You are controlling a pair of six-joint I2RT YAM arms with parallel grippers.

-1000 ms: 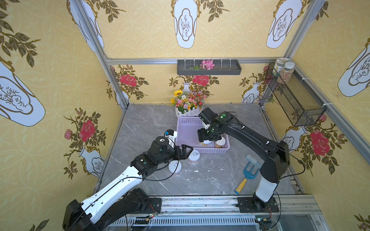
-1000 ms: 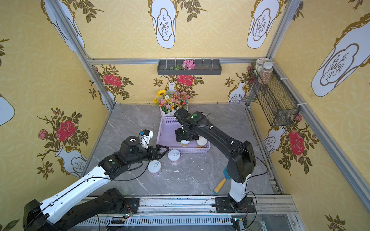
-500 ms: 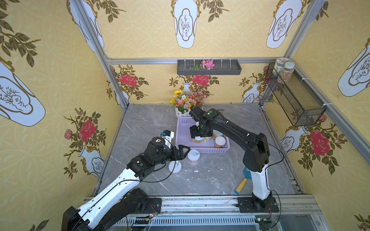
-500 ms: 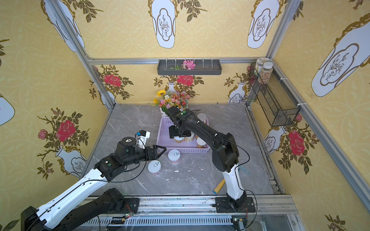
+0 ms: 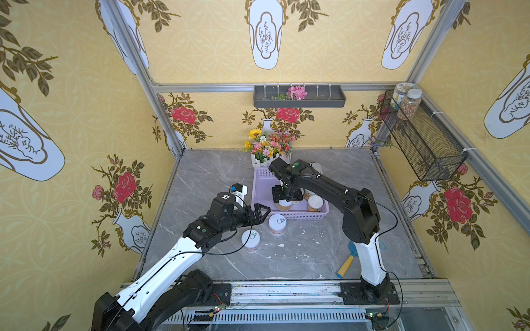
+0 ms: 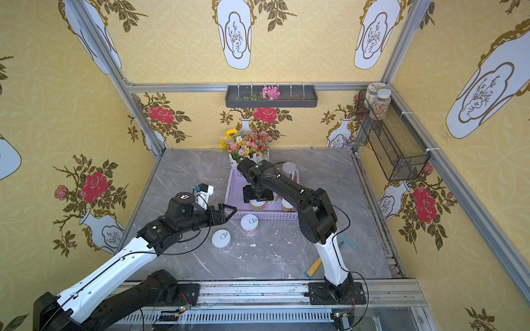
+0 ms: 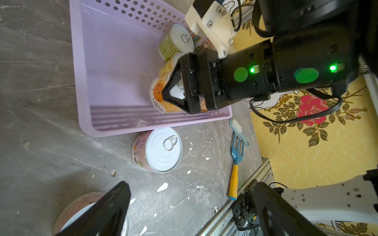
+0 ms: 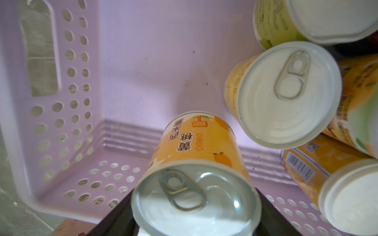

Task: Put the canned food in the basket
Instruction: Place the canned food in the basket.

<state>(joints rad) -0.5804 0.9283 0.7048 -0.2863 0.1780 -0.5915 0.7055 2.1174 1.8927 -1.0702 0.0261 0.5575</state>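
Gripping an orange can (image 8: 196, 163) low in the basket (image 8: 61, 143), the right pincer (image 5: 286, 199) could topple it onto the neighbour cans (image 8: 286, 96) if it releases early; the left pincer (image 5: 261, 215) hangs open.

The left arm (image 5: 169, 263) and right arm (image 5: 370, 258) have white lower links and black joints — thin black cables (image 5: 394, 217) loop alongside; green lights (image 7: 252, 70) glow on the right wrist (image 7: 266, 81).

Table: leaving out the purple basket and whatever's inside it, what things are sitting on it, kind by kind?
Cans: 2
Fork: 1
Brush: 1
Flower pot: 1
Total: 5
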